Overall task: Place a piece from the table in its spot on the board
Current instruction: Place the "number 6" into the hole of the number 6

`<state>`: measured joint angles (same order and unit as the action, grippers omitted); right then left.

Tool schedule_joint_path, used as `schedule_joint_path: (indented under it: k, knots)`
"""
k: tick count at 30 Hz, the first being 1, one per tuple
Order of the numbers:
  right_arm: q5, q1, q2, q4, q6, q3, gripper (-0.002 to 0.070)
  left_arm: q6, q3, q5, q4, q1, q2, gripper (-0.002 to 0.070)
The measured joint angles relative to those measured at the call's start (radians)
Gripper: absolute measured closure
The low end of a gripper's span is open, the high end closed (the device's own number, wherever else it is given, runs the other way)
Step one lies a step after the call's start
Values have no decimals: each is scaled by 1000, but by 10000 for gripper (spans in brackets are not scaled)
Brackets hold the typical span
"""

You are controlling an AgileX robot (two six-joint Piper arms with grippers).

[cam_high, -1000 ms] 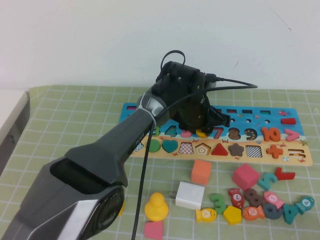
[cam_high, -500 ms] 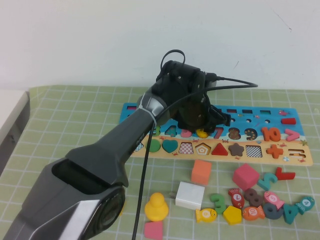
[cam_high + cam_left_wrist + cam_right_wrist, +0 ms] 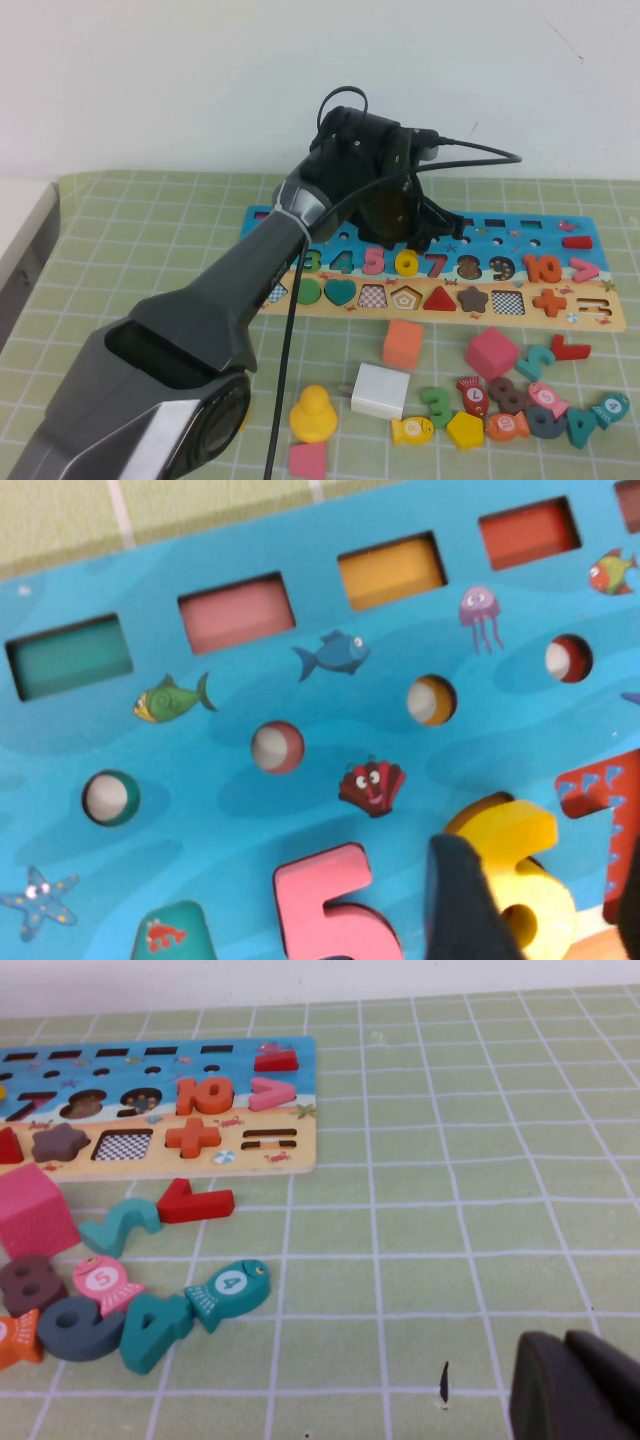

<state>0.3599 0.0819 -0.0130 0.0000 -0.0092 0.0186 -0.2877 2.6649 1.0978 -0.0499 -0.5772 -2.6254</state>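
The piece, a yellow 6 [image 3: 406, 263], lies on the board [image 3: 520, 225] in the numeral row, between the pink 5 and the red 7. My left gripper [image 3: 405, 232] hovers just above it, at the far side of the row. In the left wrist view the yellow 6 [image 3: 525, 885] sits low on the blue board [image 3: 220, 810], with my left gripper [image 3: 540, 872] open; one dark finger [image 3: 460, 905] stands on each side of it. My right gripper [image 3: 567, 1342] hangs shut over the green table [image 3: 430, 1220], right of the board [image 3: 290, 1150], holding nothing.
Loose pieces lie in front of the board: an orange cube [image 3: 403, 343], a pink cube [image 3: 490, 352], a white block [image 3: 380, 390], a yellow duck [image 3: 311, 413] and a heap of numerals and fish [image 3: 525, 405]. The table's left edge [image 3: 25, 235] drops off.
My left gripper has risen a little off the numeral row and its jaws have parted. The yellow 6, half covered before, now shows whole on the board.
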Motion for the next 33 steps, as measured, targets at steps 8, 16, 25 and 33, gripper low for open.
schedule_joint_path:
  k: [8,16,25,33]
  knots:
    - [0,0,0,0,0,0,679,35,29,-22,-4,0,0,613]
    - [0,0,0,0,0,0,679,58,32,-41,-39,0,-12,672]
    - [0,0,0,0,0,0,679,60,32,-26,-27,0,-22,676]
    - [0,0,0,0,9,0,679,46,32,44,10,0,-23,676]
